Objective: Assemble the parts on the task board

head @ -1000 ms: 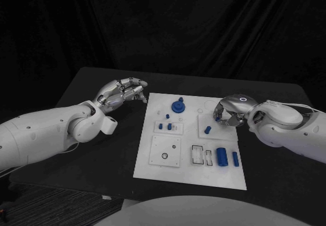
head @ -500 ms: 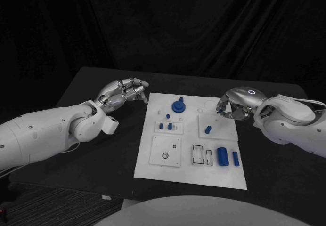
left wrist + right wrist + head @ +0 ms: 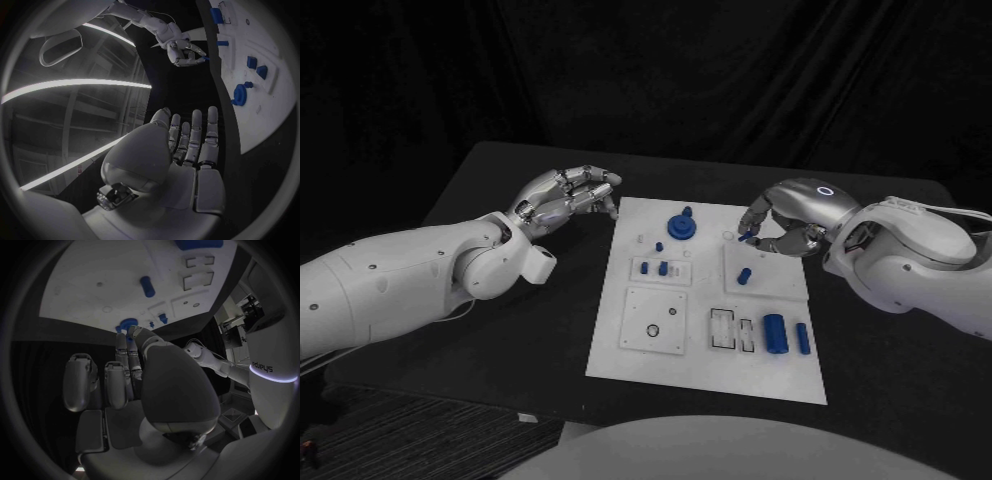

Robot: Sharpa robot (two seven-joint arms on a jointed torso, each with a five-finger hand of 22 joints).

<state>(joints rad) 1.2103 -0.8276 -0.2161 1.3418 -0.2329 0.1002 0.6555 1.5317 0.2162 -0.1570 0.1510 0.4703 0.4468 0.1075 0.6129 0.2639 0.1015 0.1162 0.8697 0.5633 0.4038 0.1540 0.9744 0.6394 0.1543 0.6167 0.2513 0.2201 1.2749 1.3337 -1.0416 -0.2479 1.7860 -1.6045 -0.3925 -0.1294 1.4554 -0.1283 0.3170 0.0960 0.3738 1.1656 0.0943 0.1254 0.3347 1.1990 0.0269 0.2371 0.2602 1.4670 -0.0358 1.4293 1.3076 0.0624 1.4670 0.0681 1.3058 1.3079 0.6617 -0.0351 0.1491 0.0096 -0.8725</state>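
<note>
A black table (image 3: 516, 330) — dark, matte — stands before a black curtain (image 3: 704, 80) hanging behind it

The word "sharpa" runs sideways in dark letters on a white arm casing (image 3: 262, 365), just above a glowing ring; no other text is legible.

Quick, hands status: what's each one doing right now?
Left hand: holds nothing, fingers loosely curled, off the task board's left edge.
Right hand: pinching a small blue part above the board.
</note>
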